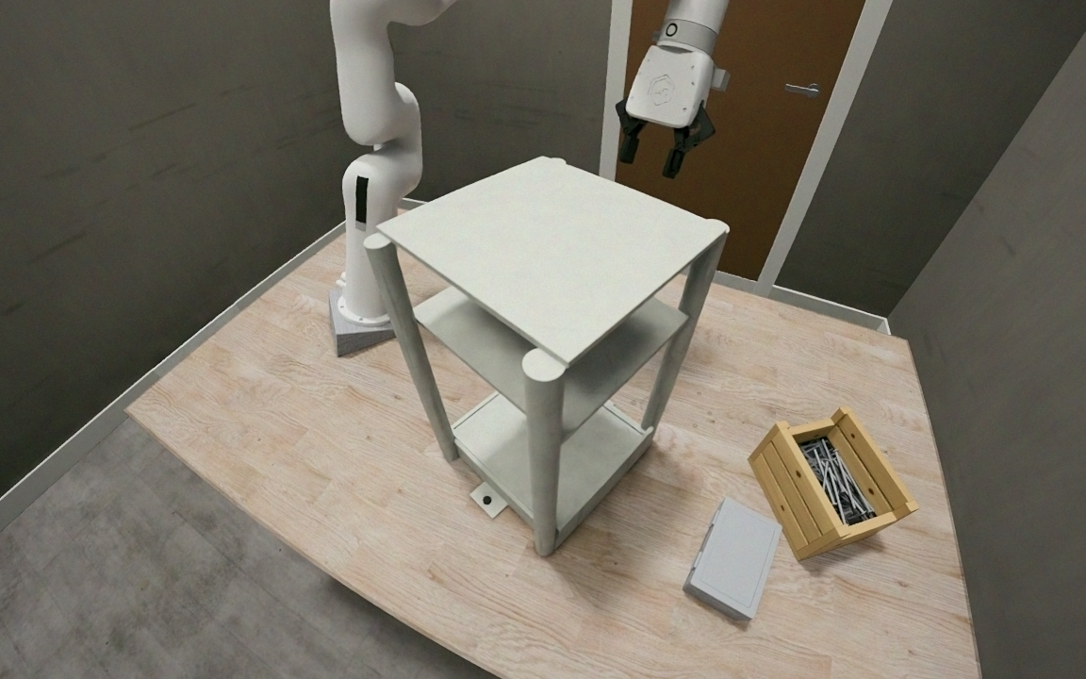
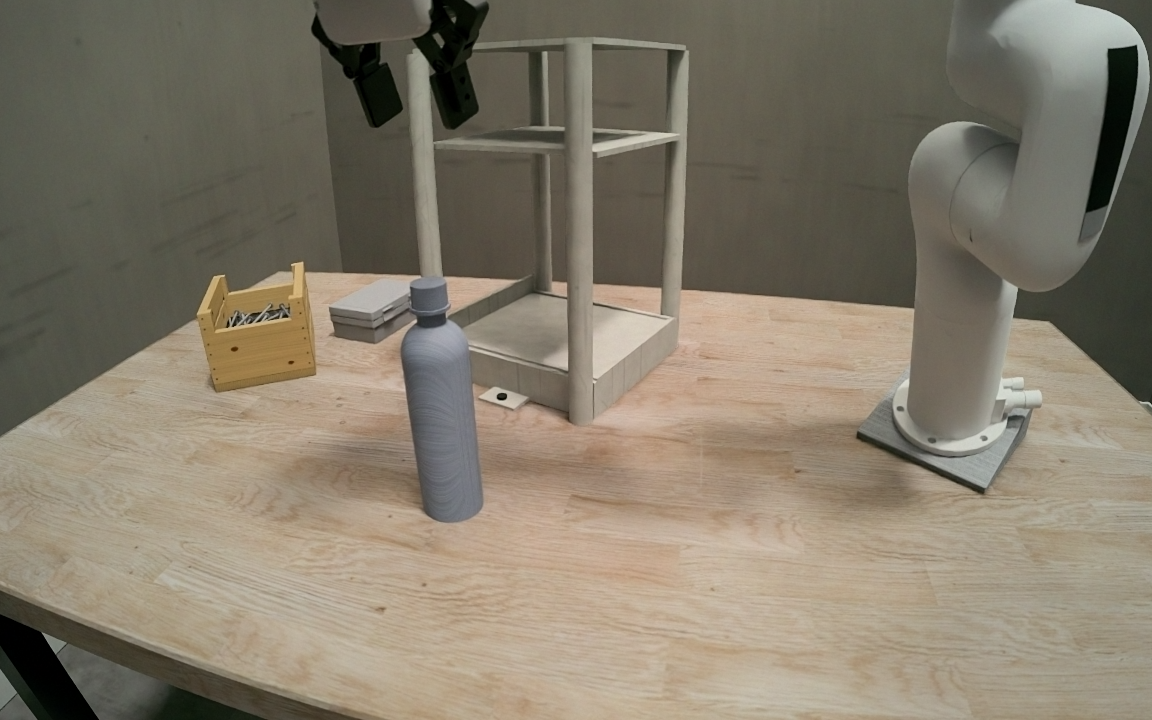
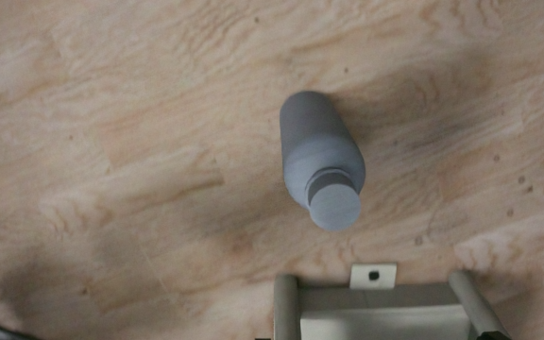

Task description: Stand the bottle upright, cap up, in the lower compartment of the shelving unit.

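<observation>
End effector high beside shelf top, fingers well apart, holding nothing. Bottle upright on surface, untouched.

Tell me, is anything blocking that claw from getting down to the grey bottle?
Nothing visible does. The open gripper hangs high beside the shelving unit, holding nothing, and the bottle stands upright alone on the table, with only air above its cap.

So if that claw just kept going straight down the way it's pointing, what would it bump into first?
Probably the bare table beside the bottle. The open gripper points down, and the wrist view shows wood at its middle, the bottle just off-centre. Depth is hard to judge.
</observation>
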### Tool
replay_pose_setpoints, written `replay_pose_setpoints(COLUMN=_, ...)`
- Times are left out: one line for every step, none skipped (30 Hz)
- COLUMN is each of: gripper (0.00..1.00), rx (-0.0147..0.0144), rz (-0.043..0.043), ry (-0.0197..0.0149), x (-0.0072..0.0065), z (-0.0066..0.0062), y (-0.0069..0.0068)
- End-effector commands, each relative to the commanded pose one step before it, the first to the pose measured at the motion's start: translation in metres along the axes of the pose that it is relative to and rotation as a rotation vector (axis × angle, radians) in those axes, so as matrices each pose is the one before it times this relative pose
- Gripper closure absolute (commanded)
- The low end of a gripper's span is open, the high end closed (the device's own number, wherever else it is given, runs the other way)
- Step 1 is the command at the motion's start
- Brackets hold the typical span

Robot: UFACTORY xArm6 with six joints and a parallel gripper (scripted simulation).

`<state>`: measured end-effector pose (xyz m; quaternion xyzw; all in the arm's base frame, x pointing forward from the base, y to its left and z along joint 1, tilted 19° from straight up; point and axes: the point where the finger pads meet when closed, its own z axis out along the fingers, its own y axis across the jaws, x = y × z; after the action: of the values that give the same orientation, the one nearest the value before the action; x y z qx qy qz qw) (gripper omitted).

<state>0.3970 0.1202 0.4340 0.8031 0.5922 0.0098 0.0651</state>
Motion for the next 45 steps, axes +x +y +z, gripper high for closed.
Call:
replay_pose_setpoints(gripper=0.23, rx=0.00570, rz=-0.00194, ry=-0.12740, x=0.00063, z=0.00075, y=-0.00051)
replay_pose_setpoints(gripper=0.23, rx=0.00002, rz=-0.00001, ry=-0.02422, x=0.00016, z=0.00024, y=-0.00009)
replay_pose_setpoints(gripper=0.23, rx=-0.00042, rz=0.00039, ry=-0.02438, x=0.00017, z=0.00012, y=-0.00008)
replay_pose_setpoints(gripper=0.23, rx=-0.00052, rz=0.00047, ry=-0.02449, x=0.00017, z=0.00010, y=-0.00007)
replay_pose_setpoints(gripper=0.23, rx=0.00102, rz=-0.00110, ry=-0.02455, x=0.00015, z=0.00055, y=-0.00007)
replay_pose_setpoints(gripper=0.23, rx=0.00068, rz=-0.00072, ry=-0.02464, x=0.00017, z=0.00043, y=-0.00008)
replay_pose_setpoints(gripper=0.23, rx=0.00035, rz=-0.00034, ry=-0.02469, x=0.00018, z=0.00031, y=-0.00008)
replay_pose_setpoints(gripper=0.23, rx=0.00002, rz=0.00005, ry=-0.02470, x=0.00020, z=0.00019, y=-0.00010)
replay_pose_setpoints(gripper=0.23, rx=-0.00031, rz=0.00045, ry=-0.02467, x=0.00021, z=0.00007, y=-0.00012)
replay_pose_setpoints(gripper=0.23, rx=-0.00004, rz=0.00005, ry=-0.02495, x=0.00020, z=0.00020, y=-0.00008)
replay_pose_setpoints(gripper=0.23, rx=0.00071, rz=-0.00096, ry=-0.02545, x=0.00019, z=0.00051, y=-0.00001)
replay_pose_setpoints(gripper=0.23, rx=0.00000, rz=0.00000, ry=0.00000, x=0.00000, z=0.00000, y=0.00000)
replay_pose_setpoints(gripper=0.23, rx=0.00000, rz=0.00000, ry=0.00000, x=0.00000, z=0.00000, y=0.00000)
replay_pose_setpoints(gripper=0.23, rx=0.00046, rz=-0.00059, ry=-0.02534, x=0.00020, z=0.00038, y=-0.00004)
replay_pose_setpoints(gripper=0.23, rx=0.00023, rz=-0.00021, ry=-0.02519, x=0.00022, z=0.00026, y=-0.00007)
replay_pose_setpoints(gripper=0.23, rx=0.00000, rz=0.00017, ry=-0.02501, x=0.00023, z=0.00013, y=-0.00011)
replay_pose_setpoints(gripper=0.23, rx=-0.00021, rz=0.00055, ry=-0.02479, x=0.00024, z=0.00000, y=-0.00015)
replay_pose_setpoints(gripper=0.23, rx=0.00029, rz=-0.00050, ry=-0.02578, x=0.00022, z=0.00036, y=0.00000)
replay_pose_setpoints(gripper=0.23, rx=0.00043, rz=-0.00077, ry=-0.02605, x=0.00022, z=0.00044, y=0.00004)
replay_pose_setpoints(gripper=0.23, rx=0.00028, rz=-0.00040, ry=-0.02573, x=0.00024, z=0.00030, y=-0.00001)
replay_pose_setpoints(gripper=0.23, rx=0.00014, rz=-0.00004, ry=-0.02537, x=0.00025, z=0.00017, y=-0.00007)
replay_pose_setpoints(gripper=0.23, rx=0.00001, rz=0.00030, ry=-0.02499, x=0.00026, z=0.00004, y=-0.00013)
replay_pose_setpoints(gripper=0.23, rx=-0.00006, rz=0.00047, ry=-0.02481, x=0.00026, z=-0.00002, y=-0.00015)
replay_pose_setpoints(gripper=0.23, rx=0.00030, rz=-0.00090, ry=-0.02672, x=0.00025, z=0.00049, y=0.00012)
replay_pose_setpoints(gripper=0.23, rx=0.00023, rz=-0.00055, ry=-0.02621, x=0.00026, z=0.00034, y=0.00006)
replay_pose_setpoints(gripper=0.23, rx=0.00016, rz=-0.00022, ry=-0.02567, x=0.00027, z=0.00020, y=-0.00001)
replay_pose_setpoints(gripper=0.23, rx=0.00010, rz=0.00010, ry=-0.02510, x=0.00028, z=0.00007, y=-0.00007)
replay_pose_setpoints(gripper=0.23, rx=0.00005, rz=0.00040, ry=-0.02451, x=0.00028, z=-0.00006, y=-0.00014)
replay_pose_setpoints(gripper=0.23, rx=0.00000, rz=0.00000, ry=0.00000, x=0.00000, z=0.00000, y=0.00000)
replay_pose_setpoints(gripper=0.23, rx=0.00000, rz=0.00000, ry=0.00000, x=0.00000, z=0.00000, y=0.00000)
replay_pose_setpoints(gripper=0.23, rx=0.00007, rz=-0.00010, ry=-0.02415, x=0.00026, z=0.00015, y=-0.00001)
replay_pose_setpoints(gripper=0.23, rx=0.00011, rz=-0.00063, ry=-0.02378, x=0.00025, z=0.00035, y=0.00012)
replay_pose_setpoints(gripper=0.23, rx=0.00010, rz=-0.00039, ry=-0.02312, x=0.00025, z=0.00023, y=0.00007)
replay_pose_setpoints(gripper=0.23, rx=0.00008, rz=-0.00016, ry=-0.02245, x=0.00026, z=0.00012, y=0.00001)
replay_pose_setpoints(gripper=0.23, rx=0.00007, rz=0.00006, ry=-0.02176, x=0.00025, z=0.00002, y=-0.00004)
replay_pose_setpoints(gripper=0.23, rx=0.00007, rz=0.00025, ry=-0.02105, x=0.00025, z=-0.00007, y=-0.00009)
replay_pose_setpoints(gripper=0.23, rx=0.00006, rz=0.00034, ry=-0.02034, x=0.00024, z=-0.00011, y=-0.00010)
replay_pose_setpoints(gripper=0.23, rx=0.00001, rz=-0.00054, ry=-0.01975, x=0.00023, z=0.00030, y=0.00014)
replay_pose_setpoints(gripper=0.23, rx=0.00002, rz=-0.00039, ry=-0.01901, x=0.00022, z=0.00021, y=0.00010)
replay_pose_setpoints(gripper=0.23, rx=0.00002, rz=-0.00026, ry=-0.01826, x=0.00022, z=0.00014, y=0.00007)
replay_pose_setpoints(gripper=0.23, rx=0.00002, rz=-0.00013, ry=-0.01751, x=0.00021, z=0.00007, y=0.00003)
replay_pose_setpoints(gripper=0.23, rx=0.00003, rz=-0.00002, ry=-0.01675, x=0.00020, z=0.00000, y=0.00000)
replay_pose_setpoints(gripper=0.23, rx=0.00003, rz=0.00008, ry=-0.01598, x=0.00019, z=-0.00005, y=-0.00002)
replay_pose_setpoints(gripper=0.23, rx=0.00003, rz=0.00016, ry=-0.01521, x=0.00018, z=-0.00010, y=-0.00004)
replay_pose_setpoints(gripper=0.23, rx=0.00004, rz=0.00024, ry=-0.01444, x=0.00017, z=-0.00014, y=-0.00007)
